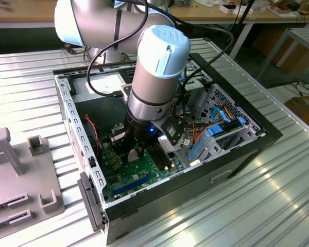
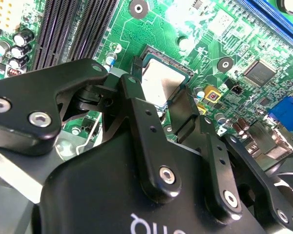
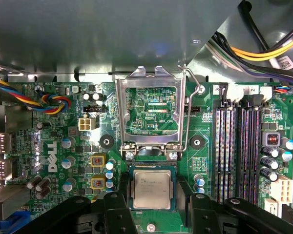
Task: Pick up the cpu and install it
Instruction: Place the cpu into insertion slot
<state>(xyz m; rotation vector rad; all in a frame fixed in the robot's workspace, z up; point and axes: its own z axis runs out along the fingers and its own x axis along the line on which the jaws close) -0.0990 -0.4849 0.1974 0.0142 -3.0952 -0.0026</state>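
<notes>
Open computer case [image 1: 237,149] on a ribbed metal counter [image 1: 278,195], with the arm [image 1: 154,67] lowered into it from above. The pincer [image 1: 134,150] is seen just over the green motherboard [image 1: 144,177], near the middle of the board.

In the first wrist view, the cpu [image 3: 152,189] is shown lying flat in its square socket, silver top upward. The hinged metal load frame [image 3: 121,112] is raised clear of the socket, and the wire lever [image 3: 185,112] is seen beside it. The pincer [image 3: 152,196] is set astride the chip, partly spread. One black finger [image 3: 118,209] is placed on each side, right up against the chip's edge.

In the second wrist view, the cpu [image 2: 160,82] is again seen seated level in the socket, with the pincer [image 2: 158,88] flanking it closely. Contact with the chip's edges is not visible there.

Black memory slots [image 3: 224,151] are seen beside the socket. A grey fixture [image 1: 20,175] is seen on the counter at the exterior view's left, well apart from the case.
</notes>
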